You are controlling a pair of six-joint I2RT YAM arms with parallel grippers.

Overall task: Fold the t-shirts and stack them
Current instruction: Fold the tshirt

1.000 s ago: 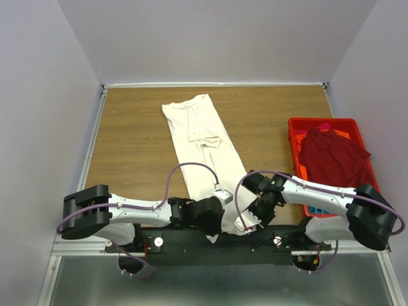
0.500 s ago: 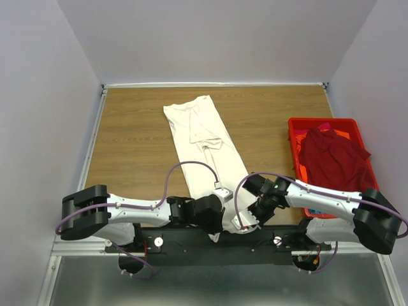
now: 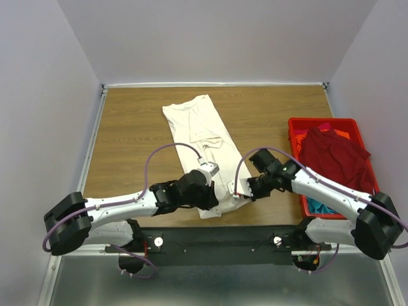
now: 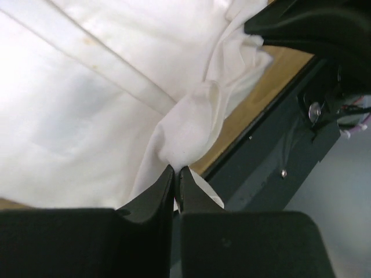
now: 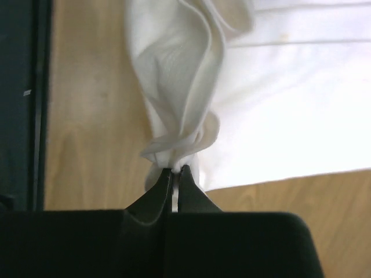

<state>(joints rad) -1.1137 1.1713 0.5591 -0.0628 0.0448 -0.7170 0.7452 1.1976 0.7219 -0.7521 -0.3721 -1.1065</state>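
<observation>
A cream-white t-shirt [image 3: 197, 131] lies as a long strip down the middle of the table, its near end lifted. My left gripper [image 3: 211, 199] is shut on a bunched bottom corner of the cream-white t-shirt [image 4: 185, 130]. My right gripper [image 3: 241, 191] is shut on the other bottom corner of the cream-white t-shirt [image 5: 179, 139]. Both hold the hem above the wood, close together. A dark red t-shirt [image 3: 331, 156] lies heaped in the red crate [image 3: 296, 124], with orange [image 3: 343, 134] and teal cloth [image 3: 322, 206] showing beneath it.
The red crate stands at the right edge of the wooden table [image 3: 134, 140]. The black base rail [image 3: 217, 242] runs along the near edge, also visible in the left wrist view [image 4: 278, 168]. Grey walls enclose the table on three sides.
Both grippers have moved away from the near edge toward the middle of the table, carrying the shirt's bottom hem with them. The shirt's near end is now lifted and doubled over.
</observation>
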